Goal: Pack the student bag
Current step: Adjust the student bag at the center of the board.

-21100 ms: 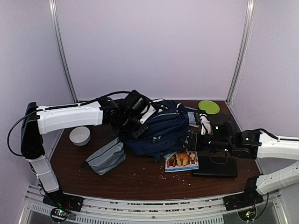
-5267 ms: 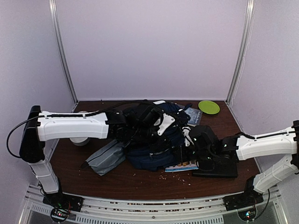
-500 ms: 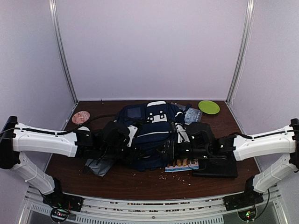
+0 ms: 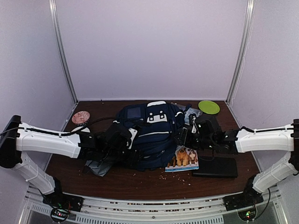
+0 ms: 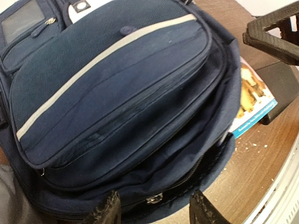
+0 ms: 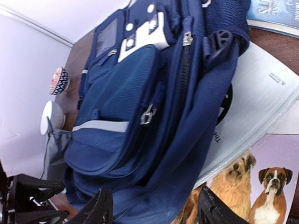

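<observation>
Lying mid-table: bag (image 4: 152,135), front pocket up, between both arms.
Left gripper (image 5: 152,210): fingers wide, holding nothing, at bag's edge.
Right gripper (image 6: 154,210): fingers wide, holding nothing, beside bag.
Book (image 4: 183,157): dogs on cover, partly under bag.

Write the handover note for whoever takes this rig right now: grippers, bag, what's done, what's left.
Left gripper: open, at the student bag's near edge, holding nothing.
Right gripper: open, at the bag's right side, holding nothing.
The bag lies front up mid-table. The dog book, black case and grey pouch lie outside it.
Done: nothing visibly packed.
Left: probably load those items, then zip up.
</observation>
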